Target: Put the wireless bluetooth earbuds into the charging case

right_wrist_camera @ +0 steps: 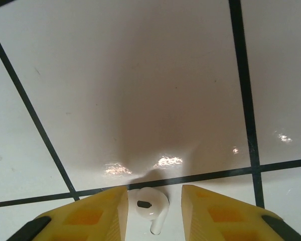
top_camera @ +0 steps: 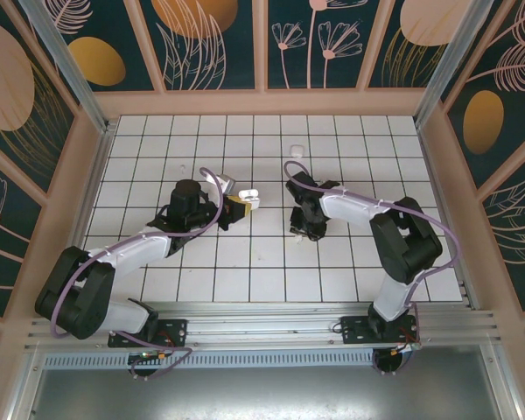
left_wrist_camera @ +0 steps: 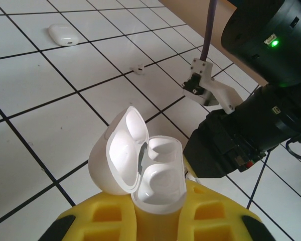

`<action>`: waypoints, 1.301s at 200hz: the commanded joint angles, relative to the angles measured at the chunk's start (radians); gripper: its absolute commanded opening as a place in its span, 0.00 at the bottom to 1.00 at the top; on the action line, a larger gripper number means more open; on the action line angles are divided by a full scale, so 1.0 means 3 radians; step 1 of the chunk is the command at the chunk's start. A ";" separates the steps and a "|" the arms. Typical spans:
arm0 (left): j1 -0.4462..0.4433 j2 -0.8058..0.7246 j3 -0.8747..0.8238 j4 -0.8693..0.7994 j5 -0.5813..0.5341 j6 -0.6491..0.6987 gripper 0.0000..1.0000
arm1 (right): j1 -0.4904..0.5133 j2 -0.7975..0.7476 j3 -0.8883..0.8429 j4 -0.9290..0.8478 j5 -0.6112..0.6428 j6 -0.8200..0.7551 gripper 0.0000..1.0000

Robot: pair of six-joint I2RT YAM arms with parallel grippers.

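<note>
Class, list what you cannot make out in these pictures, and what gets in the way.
- Top view: whatever lies under the right gripper, hidden by the gripper itself.
- Left wrist view: the bottom of the case, hidden inside the left gripper.
- Left wrist view: the small white bit on a tile line, too small to identify.

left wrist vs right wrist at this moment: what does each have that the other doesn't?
Left wrist: the charging case, lid open and both wells empty, clamped in the left gripper; a white oblong object farther off on the tiles; the right arm's black body.
Right wrist: one earbud by a grout line, between the jaws of the open right gripper.
Both: white tile floor with dark grout, yellow fingers.
</note>
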 commanded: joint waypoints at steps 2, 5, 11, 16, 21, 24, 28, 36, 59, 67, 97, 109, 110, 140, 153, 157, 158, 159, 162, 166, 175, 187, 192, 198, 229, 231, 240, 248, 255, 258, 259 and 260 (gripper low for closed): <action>-0.0022 -0.0025 0.0003 0.0163 0.0082 -0.0038 0.00 | 0.0024 0.0058 0.0010 -0.0057 0.0061 0.0013 0.34; -0.0021 -0.0025 0.0003 0.0162 0.0083 -0.0037 0.00 | 0.0029 0.0061 0.0007 -0.0049 0.0061 0.0013 0.34; -0.0025 -0.0027 0.0007 0.0163 0.0082 -0.0041 0.00 | 0.0028 0.0074 0.0005 -0.0036 0.0049 0.0006 0.34; -0.0025 -0.0026 0.0008 0.0160 0.0083 -0.0040 0.00 | 0.0034 0.0081 0.0005 -0.0025 0.0040 0.0010 0.34; -0.0026 -0.0028 0.0010 0.0160 0.0080 -0.0039 0.00 | 0.0034 0.0096 0.0005 -0.0022 0.0036 0.0005 0.34; -0.0029 -0.0030 0.0008 0.0160 0.0080 -0.0038 0.00 | 0.0035 0.0101 0.0009 -0.0020 0.0036 0.0002 0.34; -0.0032 -0.0032 0.0005 0.0160 0.0081 -0.0038 0.00 | 0.0039 0.0107 0.0012 -0.0021 0.0036 0.0005 0.34; -0.0031 -0.0031 0.0003 0.0155 0.0080 -0.0035 0.00 | 0.0042 0.0124 0.0015 -0.0020 0.0036 -0.0004 0.34; -0.0031 -0.0036 -0.0005 0.0151 0.0073 -0.0038 0.00 | 0.0059 0.0165 0.0024 -0.0040 0.0036 -0.0005 0.34; -0.0033 -0.0039 -0.0004 0.0150 0.0076 -0.0036 0.00 | 0.0060 0.0176 0.0020 -0.0040 0.0032 -0.0009 0.34; -0.0036 -0.0041 -0.0007 0.0151 0.0076 -0.0038 0.00 | 0.0085 0.0205 0.0035 -0.0074 0.0036 -0.0017 0.33; -0.0037 -0.0046 -0.0008 0.0150 0.0069 -0.0037 0.00 | 0.0105 0.0208 0.0044 -0.0088 0.0040 -0.0015 0.32; -0.0037 -0.0048 -0.0005 0.0150 0.0072 -0.0038 0.00 | 0.0105 0.0206 0.0045 -0.0087 0.0043 -0.0018 0.32; -0.0040 -0.0045 -0.0006 0.0150 0.0073 -0.0038 0.00 | 0.0131 0.0208 0.0065 -0.0135 0.0094 -0.0015 0.26; -0.0037 -0.0048 -0.0007 0.0147 0.0071 -0.0036 0.00 | 0.0137 0.0204 0.0081 -0.0157 0.0104 -0.0022 0.24; -0.0039 -0.0050 -0.0007 0.0146 0.0068 -0.0039 0.00 | 0.0137 0.0203 0.0086 -0.0161 0.0109 -0.0026 0.23; -0.0038 -0.0053 -0.0007 0.0145 0.0068 -0.0036 0.00 | 0.0137 0.0201 0.0089 -0.0164 0.0108 -0.0026 0.23; -0.0040 -0.0054 -0.0013 0.0145 0.0066 -0.0037 0.00 | 0.0137 0.0203 0.0090 -0.0166 0.0110 -0.0026 0.23; -0.0040 -0.0051 -0.0013 0.0145 0.0064 -0.0038 0.00 | 0.0137 0.0200 0.0090 -0.0169 0.0116 -0.0027 0.23; -0.0038 -0.0056 -0.0013 0.0147 0.0063 -0.0038 0.00 | 0.0137 0.0193 0.0095 -0.0176 0.0115 -0.0028 0.22; -0.0037 -0.0060 -0.0013 0.0146 0.0063 -0.0038 0.00 | 0.0139 0.0184 0.0101 -0.0178 0.0127 -0.0031 0.20; -0.0038 -0.0068 -0.0012 0.0146 0.0060 -0.0037 0.00 | 0.0137 0.0159 0.0109 -0.0183 0.0144 -0.0031 0.18; -0.0038 -0.0070 -0.0016 0.0150 0.0063 -0.0037 0.00 | 0.0137 0.0147 0.0112 -0.0183 0.0149 -0.0036 0.17; -0.0037 -0.0071 -0.0017 0.0150 0.0059 -0.0037 0.00 | 0.0137 0.0132 0.0108 -0.0186 0.0158 -0.0036 0.16; -0.0034 -0.0075 -0.0017 0.0172 0.0083 -0.0043 0.00 | 0.0137 0.0030 0.0097 -0.0160 0.0189 -0.0064 0.13; -0.0037 -0.0074 -0.0018 0.0177 0.0090 -0.0043 0.00 | 0.0137 0.0024 0.0094 -0.0156 0.0189 -0.0066 0.13; -0.0037 -0.0076 -0.0018 0.0210 0.0108 -0.0048 0.00 | 0.0137 -0.0034 0.0103 -0.0138 0.0259 -0.0074 0.13; -0.0037 -0.0083 -0.0025 0.0245 0.0137 -0.0048 0.00 | 0.0137 -0.0094 0.0123 -0.0141 0.0293 -0.0067 0.12; -0.0037 -0.0081 -0.0037 0.0297 0.0175 -0.0048 0.00 | 0.0137 -0.0160 0.0149 -0.0141 0.0325 -0.0066 0.12; -0.0040 -0.0081 -0.0042 0.0320 0.0191 -0.0048 0.00 | 0.0137 -0.0192 0.0163 -0.0143 0.0338 -0.0062 0.12; -0.0039 -0.0081 -0.0040 0.0330 0.0199 -0.0048 0.00 | 0.0137 -0.0201 0.0168 -0.0142 0.0345 -0.0062 0.12; -0.0038 -0.0081 -0.0044 0.0340 0.0203 -0.0048 0.00 | 0.0139 -0.0213 0.0171 -0.0142 0.0352 -0.0061 0.12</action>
